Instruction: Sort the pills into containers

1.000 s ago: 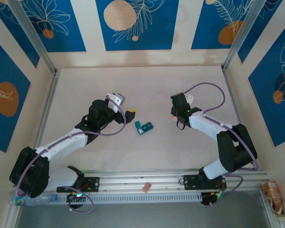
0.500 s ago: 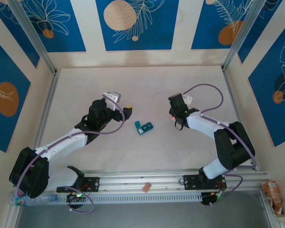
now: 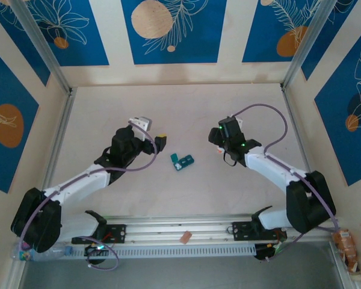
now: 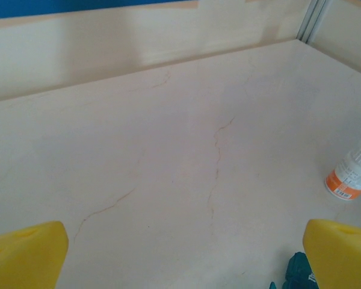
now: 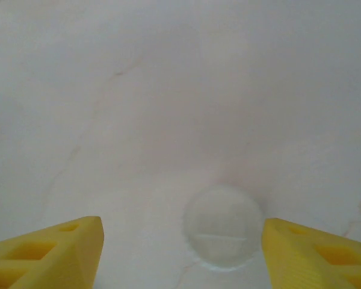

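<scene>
Pill organiser (image 3: 182,161), a short teal strip of square compartments, lying flat near the middle of the pale surface (image 3: 186,108), between the two arms; a pale patch marks its left end, open lid or label not distinguishable. Judged light, stiff and smooth-walled, it would likely slide or pivot if nudged. The soundest hold is across the narrow body, below the lids, so that the hinges stay free. The jaws of the left arm (image 3: 90,176) stand wide and empty just left of the organiser, a teal corner showing beside one yellow finger (image 4: 340,253). A small white bottle (image 4: 351,176) with an orange end stands farther right. The jaws of the right arm (image 3: 277,171) are parted, flanking without touching a pale round object (image 5: 222,235), pill or cap uncertain.
</scene>
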Controlling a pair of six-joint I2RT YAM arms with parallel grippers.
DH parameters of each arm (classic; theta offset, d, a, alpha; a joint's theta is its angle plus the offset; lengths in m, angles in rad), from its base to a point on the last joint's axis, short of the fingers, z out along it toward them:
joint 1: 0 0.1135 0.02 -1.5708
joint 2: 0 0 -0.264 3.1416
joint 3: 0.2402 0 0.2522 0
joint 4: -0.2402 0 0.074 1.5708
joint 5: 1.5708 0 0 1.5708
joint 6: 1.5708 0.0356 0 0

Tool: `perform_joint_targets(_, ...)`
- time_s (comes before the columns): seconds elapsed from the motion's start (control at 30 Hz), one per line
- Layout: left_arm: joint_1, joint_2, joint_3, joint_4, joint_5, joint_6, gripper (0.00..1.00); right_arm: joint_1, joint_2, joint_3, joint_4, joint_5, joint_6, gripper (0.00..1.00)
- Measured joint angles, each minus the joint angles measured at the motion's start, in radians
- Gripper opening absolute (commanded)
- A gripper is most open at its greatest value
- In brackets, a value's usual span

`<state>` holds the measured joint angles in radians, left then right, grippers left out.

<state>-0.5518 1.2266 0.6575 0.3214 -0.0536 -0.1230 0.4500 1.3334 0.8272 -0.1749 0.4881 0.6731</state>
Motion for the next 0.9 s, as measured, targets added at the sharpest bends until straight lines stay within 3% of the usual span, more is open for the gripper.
perform_joint_targets(0.13,0.001,0.043,0.008,0.0,0.0,-0.005,1.0,0.002,-0.037,0.038,-0.031,-0.15,-0.053,0.7)
perform_joint_targets(0.3,0.008,0.119,0.056,-0.008,0.008,-0.032,1.0,0.038,0.023,0.156,-0.124,-0.336,-0.13,0.7)
perform_joint_targets(0.53,0.041,0.196,0.089,-0.017,0.039,-0.089,1.0,0.126,0.228,0.241,-0.206,-0.425,-0.183,0.69)
perform_joint_targets(0.63,0.056,0.219,0.117,-0.055,0.054,-0.105,0.96,0.13,0.315,0.242,-0.235,-0.429,-0.186,0.69)
perform_joint_targets(0.7,0.062,0.23,0.138,-0.082,0.064,-0.108,0.86,0.13,0.357,0.243,-0.247,-0.429,-0.186,0.68)
perform_joint_targets(0.77,0.066,0.237,0.157,-0.107,0.079,-0.105,0.69,0.129,0.388,0.244,-0.256,-0.429,-0.187,0.68)
perform_joint_targets(0.9,0.073,0.249,0.185,-0.159,0.11,-0.103,0.16,0.126,0.42,0.254,-0.264,-0.429,-0.191,0.67)
